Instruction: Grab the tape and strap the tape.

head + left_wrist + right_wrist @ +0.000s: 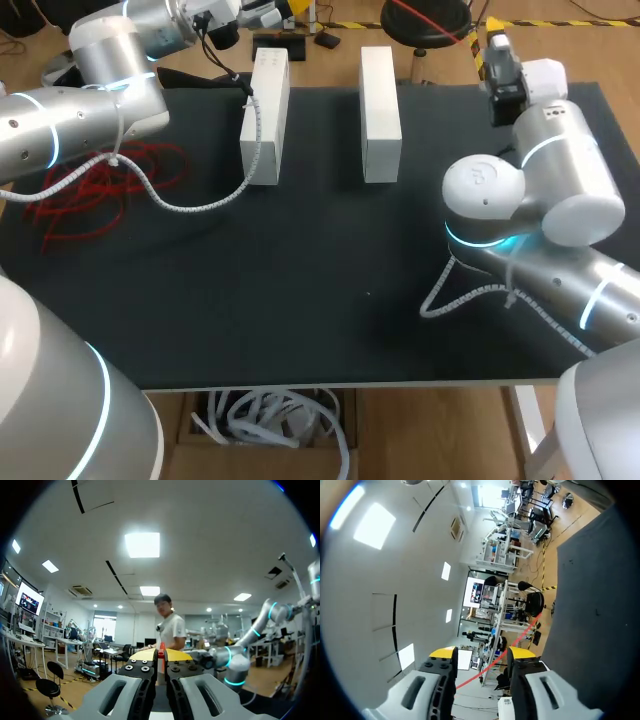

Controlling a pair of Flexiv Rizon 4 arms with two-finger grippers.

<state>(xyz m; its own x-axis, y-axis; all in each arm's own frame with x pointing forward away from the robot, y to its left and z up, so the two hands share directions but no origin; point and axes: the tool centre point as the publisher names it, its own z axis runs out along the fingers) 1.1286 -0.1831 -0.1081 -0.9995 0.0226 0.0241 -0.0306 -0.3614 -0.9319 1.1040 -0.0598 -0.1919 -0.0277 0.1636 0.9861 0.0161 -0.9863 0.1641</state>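
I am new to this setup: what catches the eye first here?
A loose tangle of red tape lies on the left part of the black table. A left white block and a right white block stand side by side near its far edge. The left gripper pinches a red strip.

Robotics lab: 2 arms [540, 190], black table [300, 290].

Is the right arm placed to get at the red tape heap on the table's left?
Probably not: the red tape heap lies far from the right pincer, partly under the left arm.
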